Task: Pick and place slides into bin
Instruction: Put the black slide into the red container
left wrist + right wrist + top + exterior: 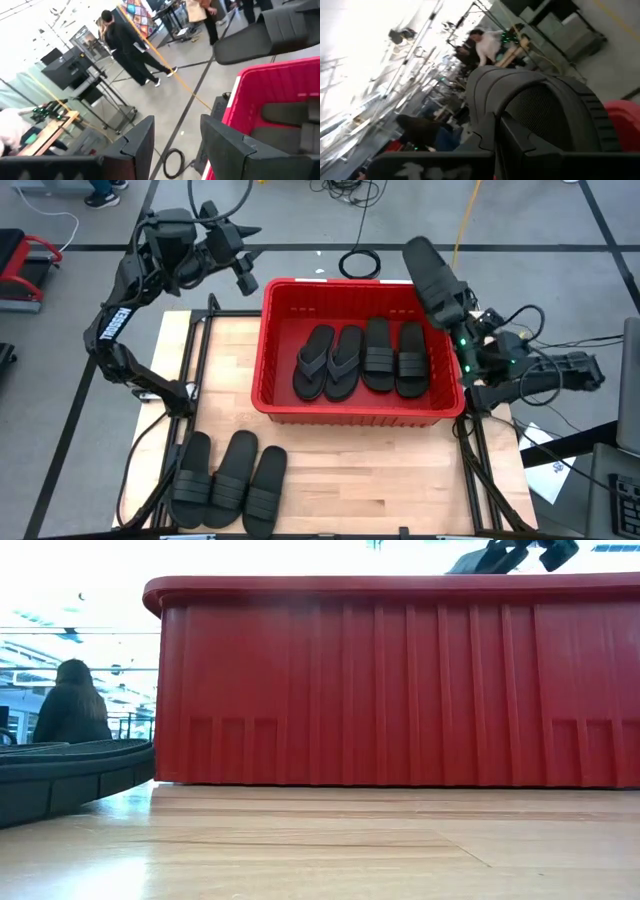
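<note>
1. Four slides lie in the bin [270, 330] side by side: two thong flip-flops [328, 362] toward the left arm's side and two ribbed-strap slides [393, 356] toward the right's. Three more ribbed-strap slides [228, 478] lie in a row on the wooden table [380, 480], at its front corner on the left arm's side, well apart from the bin. That makes seven; an eighth is in my right gripper.

2. My left gripper [244, 272] hangs raised just outside the bin's back corner on its own side. Its fingers [145, 145] stand apart with nothing between them.

3. My right gripper [495, 145] is folded back beside the bin's far end, off the table edge, fingers shut on a slide. I judge that arm to be carrying it to the bin.

4. Risks I see from here:
   - The three slides touch each other, so closing on one may drag or pinch its neighbour.
   - Reaching them means passing close by the bin's rim and the table frame; a low path could knock the bin.
   - The bin floor already looks full across, so a new slide must land on top and may slide or tip against the wall.
</note>
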Tool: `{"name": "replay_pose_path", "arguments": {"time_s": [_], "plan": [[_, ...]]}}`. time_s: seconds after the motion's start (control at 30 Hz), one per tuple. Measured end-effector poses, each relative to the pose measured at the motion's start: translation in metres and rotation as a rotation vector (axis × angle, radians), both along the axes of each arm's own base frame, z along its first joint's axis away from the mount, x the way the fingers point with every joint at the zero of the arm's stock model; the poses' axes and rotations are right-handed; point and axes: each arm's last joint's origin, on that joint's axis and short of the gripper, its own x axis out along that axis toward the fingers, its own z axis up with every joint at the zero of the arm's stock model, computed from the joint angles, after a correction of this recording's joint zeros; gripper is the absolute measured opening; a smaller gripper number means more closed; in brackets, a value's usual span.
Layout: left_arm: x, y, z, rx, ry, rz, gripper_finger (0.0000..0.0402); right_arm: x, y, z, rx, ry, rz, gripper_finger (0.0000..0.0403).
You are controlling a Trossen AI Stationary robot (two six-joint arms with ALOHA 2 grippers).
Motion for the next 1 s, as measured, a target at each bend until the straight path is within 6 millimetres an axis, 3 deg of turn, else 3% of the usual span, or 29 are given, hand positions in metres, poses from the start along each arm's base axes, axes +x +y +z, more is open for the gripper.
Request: {"name": "replay_pose_path", "arguments": {"time_s": [0.4,0.7,0.8,1.0], "plan": [[-0.006,0.007,0.004,-0.002,-0.043,-0.026,0.0168,0.027,0.032,-0.016,0.069,-0.031,0.076,0.0000],[-0.006,0.007,0.004,-0.012,-0.050,-0.026,0.0168,0.038,0.041,-0.024,0.025,0.164,0.107,0.0000],[-0.006,0.007,0.004,-0.018,-0.055,-0.025,0.0168,0.037,0.042,-0.022,-0.013,0.320,0.108,0.0000],[-0.006,0.007,0.004,-0.026,-0.059,-0.025,0.0168,0.030,0.040,-0.015,-0.030,0.398,0.102,0.0000]]}}
